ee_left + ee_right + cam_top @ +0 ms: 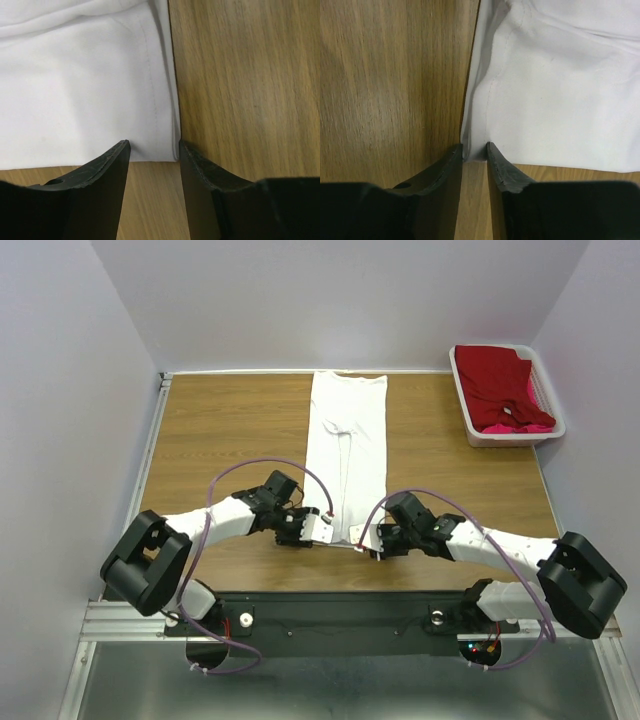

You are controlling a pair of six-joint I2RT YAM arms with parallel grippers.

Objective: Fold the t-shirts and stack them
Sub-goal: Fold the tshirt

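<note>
White t-shirt [346, 450] is folded into a long narrow strip and lies flat down the middle of the table [220, 430], running from the far edge almost to the near edge, with a few wrinkles at mid-length. Left gripper [325, 531] is low at the strip's near-left corner. In the left wrist view its fingers [100, 175] are clearly apart, with the hemmed corner of the shirt [75, 90] sitting in the gap at the tips [154, 146] and bare wood on the other side. Right gripper [362, 538] is at the near-right corner. In the right wrist view the gap [475, 147] is narrow, with the shirt's [560, 90] corner edge right between the tips; can't tell if it is actually pinched. Red t-shirt [495, 385] and pink t-shirt [505, 426] are bunched in the white basket [459, 390] at the far right, well apart from both arms.
</note>
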